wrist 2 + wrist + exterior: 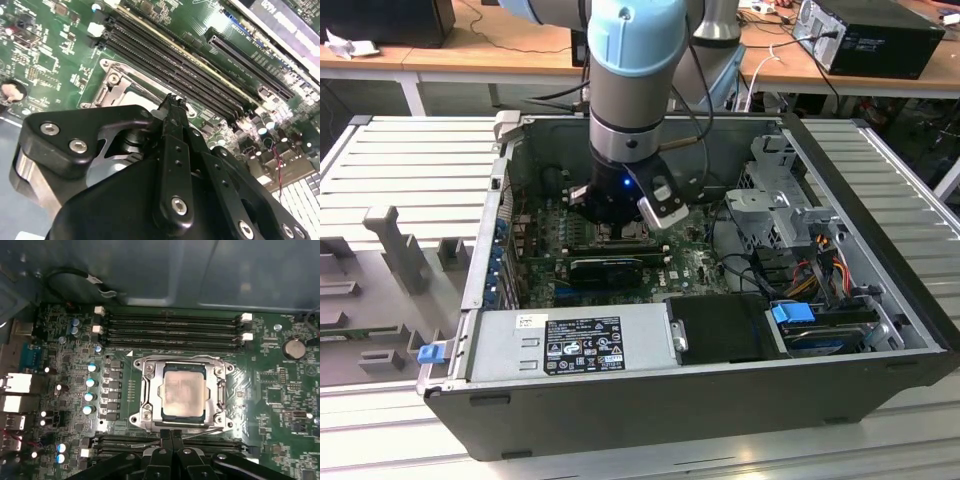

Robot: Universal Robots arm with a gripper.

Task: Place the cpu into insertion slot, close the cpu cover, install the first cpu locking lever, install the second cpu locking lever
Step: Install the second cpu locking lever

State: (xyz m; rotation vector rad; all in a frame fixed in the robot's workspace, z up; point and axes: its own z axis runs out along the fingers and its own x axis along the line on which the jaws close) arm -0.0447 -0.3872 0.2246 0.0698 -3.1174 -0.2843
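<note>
Black fingers of the hand [172,437] meet, clenched with nothing between them, at the lower centre of the first wrist view. Just above, at frame centre, the cpu [183,392] sits in the insertion slot [219,371], the cpu cover [158,371] closed around it.

So the open computer case [700,400] sits on a pale grey ribbed work surface [410,160], with wooden desks [470,55] behind it and another black computer box [875,40] on the desk beyond its far corner.
</note>
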